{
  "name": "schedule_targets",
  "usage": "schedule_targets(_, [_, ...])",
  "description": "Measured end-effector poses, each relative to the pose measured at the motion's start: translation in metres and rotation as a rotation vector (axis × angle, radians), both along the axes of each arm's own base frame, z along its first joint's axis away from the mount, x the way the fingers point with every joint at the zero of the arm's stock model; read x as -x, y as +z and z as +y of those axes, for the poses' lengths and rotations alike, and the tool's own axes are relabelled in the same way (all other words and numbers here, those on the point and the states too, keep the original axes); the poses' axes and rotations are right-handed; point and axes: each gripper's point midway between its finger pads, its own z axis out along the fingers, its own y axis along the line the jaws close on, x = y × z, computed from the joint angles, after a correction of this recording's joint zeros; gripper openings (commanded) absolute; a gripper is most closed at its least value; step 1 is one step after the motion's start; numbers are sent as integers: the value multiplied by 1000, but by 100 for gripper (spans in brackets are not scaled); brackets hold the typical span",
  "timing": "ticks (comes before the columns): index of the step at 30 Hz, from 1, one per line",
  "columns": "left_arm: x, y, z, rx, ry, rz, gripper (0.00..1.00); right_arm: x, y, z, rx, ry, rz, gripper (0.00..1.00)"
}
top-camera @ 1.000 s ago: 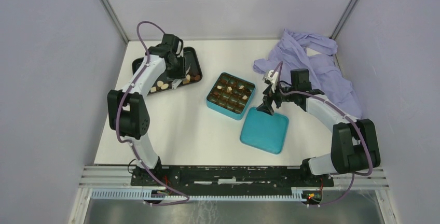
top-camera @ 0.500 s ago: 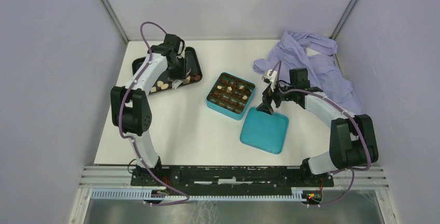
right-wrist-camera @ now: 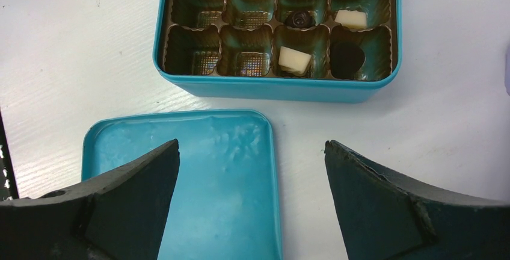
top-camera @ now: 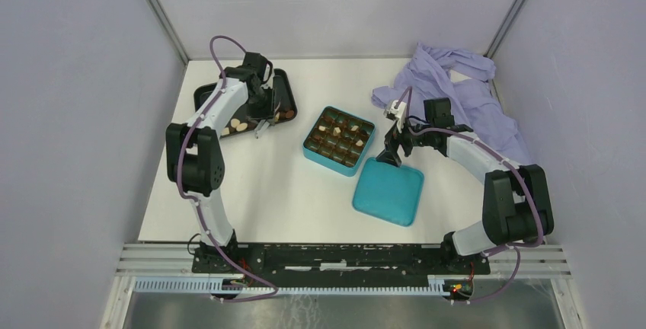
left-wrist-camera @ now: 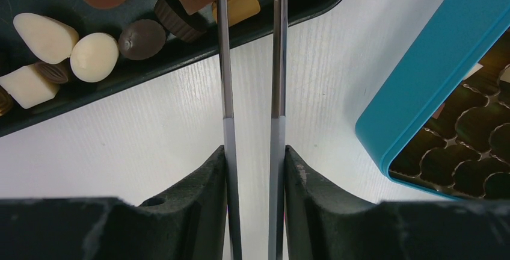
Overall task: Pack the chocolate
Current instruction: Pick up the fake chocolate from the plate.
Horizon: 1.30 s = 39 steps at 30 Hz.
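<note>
Chocolate pieces point(left-wrist-camera: 94, 57), white, tan and dark brown, lie in a black tray point(top-camera: 283, 85) at the back left. My left gripper point(top-camera: 265, 112) is shut on metal tongs point(left-wrist-camera: 227, 91). In the left wrist view point(left-wrist-camera: 254, 151) the tong blades reach over the tray's near edge and their tips are out of view. The teal box point(top-camera: 308, 150) with a brown grid insert holds a few pieces point(right-wrist-camera: 294, 59). My right gripper point(top-camera: 392, 154) is open and empty, above the far corner of the teal lid point(right-wrist-camera: 198, 182), just in front of the box point(right-wrist-camera: 270, 88).
A crumpled purple cloth point(top-camera: 457, 85) lies at the back right, behind the right arm. The lid point(top-camera: 388, 192) lies upside down in front of the box. The box wall point(left-wrist-camera: 421, 85) is close on the right of the tongs.
My left arm has come down slightly with the tongs, staying at the tray's near edge. The right arm has barely moved.
</note>
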Motion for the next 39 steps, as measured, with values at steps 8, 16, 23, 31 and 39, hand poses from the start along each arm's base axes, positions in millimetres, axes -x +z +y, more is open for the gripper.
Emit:
schedule_targets(8, [1, 0, 0, -2, 1, 5, 2, 0, 0, 0, 0, 0, 1, 96])
schedule_targets(16, [0, 6, 2, -6, 4, -14, 2, 0, 1, 0, 0, 0, -1, 96])
schedule_targets(23, [-3, 15, 2, -3, 7, -49, 2, 0, 5, 0, -3, 0, -15, 96])
schedule_targets(31, [-5, 24, 3, -2, 10, -78, 2, -2, 10, 0, -8, 0, -36, 96])
schedule_targets(39, [-5, 49, 2, 22, 9, -164, 2, -1, 10, 1, -10, -3, -30, 96])
